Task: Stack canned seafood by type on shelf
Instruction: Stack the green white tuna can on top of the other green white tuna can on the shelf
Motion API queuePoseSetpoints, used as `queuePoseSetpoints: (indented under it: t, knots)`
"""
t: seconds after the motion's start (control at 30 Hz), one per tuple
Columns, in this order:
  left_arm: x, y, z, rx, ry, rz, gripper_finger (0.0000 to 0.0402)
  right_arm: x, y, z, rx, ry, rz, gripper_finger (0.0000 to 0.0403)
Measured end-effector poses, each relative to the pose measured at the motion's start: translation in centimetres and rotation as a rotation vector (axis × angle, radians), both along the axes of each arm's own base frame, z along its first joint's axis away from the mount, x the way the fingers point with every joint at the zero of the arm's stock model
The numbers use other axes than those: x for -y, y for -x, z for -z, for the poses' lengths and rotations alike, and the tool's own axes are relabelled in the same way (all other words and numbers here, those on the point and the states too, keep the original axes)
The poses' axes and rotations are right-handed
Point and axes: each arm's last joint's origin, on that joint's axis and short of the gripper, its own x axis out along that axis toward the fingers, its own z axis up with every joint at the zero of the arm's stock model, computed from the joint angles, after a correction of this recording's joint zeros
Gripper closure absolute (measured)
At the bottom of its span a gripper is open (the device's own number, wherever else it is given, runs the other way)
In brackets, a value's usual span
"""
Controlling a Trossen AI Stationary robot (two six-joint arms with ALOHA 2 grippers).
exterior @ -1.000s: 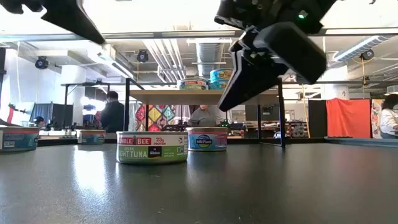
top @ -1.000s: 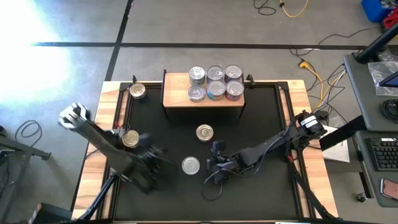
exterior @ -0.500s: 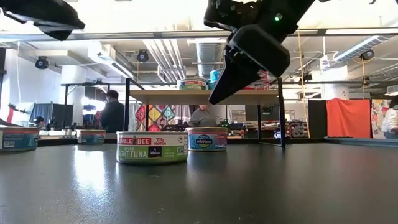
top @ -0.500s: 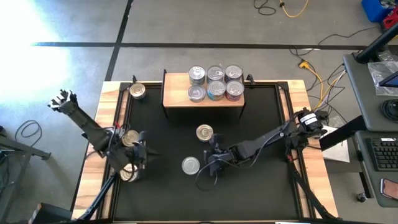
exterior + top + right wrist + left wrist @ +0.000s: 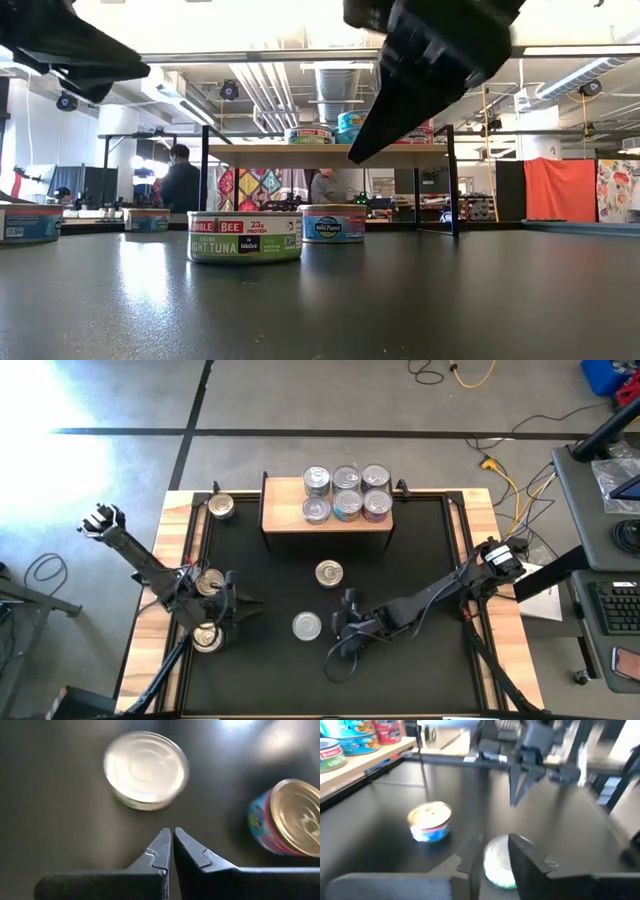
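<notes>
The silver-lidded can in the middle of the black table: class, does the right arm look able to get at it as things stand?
Probably yes. The right gripper hangs shut just beside the silver-lidded can, with only bare table between; it must open first.

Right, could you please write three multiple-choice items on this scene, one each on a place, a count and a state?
1. Where does the gold-lidded can stand?
A on the shelf
B on the black table, in front of the shelf
C held in a gripper

2. How many can tops show on the shelf from above?
A four
B six
C eight

3. How are the right gripper and its fingers?
A wide open
B shut on a can
C shut on nothing

Answers: 1 B, it stands alone on the table top. 2 B, the high view shows two rows of three tops. 3 C, the right wrist view shows the tips together with nothing between them.
</notes>
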Motion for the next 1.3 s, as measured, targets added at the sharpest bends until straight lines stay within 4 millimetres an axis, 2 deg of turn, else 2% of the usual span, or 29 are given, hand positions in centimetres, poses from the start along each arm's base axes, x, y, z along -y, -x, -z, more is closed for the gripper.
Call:
queuePoseSetpoints:
  t: [0.17, 0.3, 0.5, 0.7, 0.8, 1.03, 1.17, 1.3]
  knots:
    - [-0.4, 0.5, 2.6, 0.160, 0.111, 0.029, 0.0280, -2.2, 0.3, -0.2, 0.053, 0.004, -0.092, 0.0390]
    - [-1.1, 1.1, 4.4, 0.204, 0.151, -0.026, 0.0248, -2.6, 0.4, -0.3, 0.066, 0.016, -0.120, 0.0390]
    - [-0.7, 0.6, 5.5, 0.177, 0.161, -0.050, 0.0219, -2.7, -0.2, -0.6, 0.123, 0.001, -0.125, 0.0390]
    - [0.8, -0.8, 6.2, 0.100, 0.137, 0.016, 0.0212, -3.3, -0.1, -0.2, 0.118, -0.106, -0.094, 0.0382]
    - [1.5, -1.5, 6.8, 0.066, 0.146, 0.007, 0.0212, -3.5, -0.2, 0.4, 0.105, -0.121, -0.087, 0.0355]
    - [3.4, -3.4, 8.7, -0.044, 0.204, 0.018, 0.0203, -3.3, -0.5, 1.2, 0.098, -0.119, -0.070, 0.0261]
    - [4.3, -4.2, 10.0, -0.164, 0.270, 0.044, 0.0173, -3.2, -0.1, 1.0, 0.062, -0.130, -0.047, 0.0217]
    - [5.1, -4.9, 10.5, -0.232, 0.251, 0.045, 0.0133, -3.4, -0.2, 0.2, 0.064, -0.135, -0.046, 0.0185]
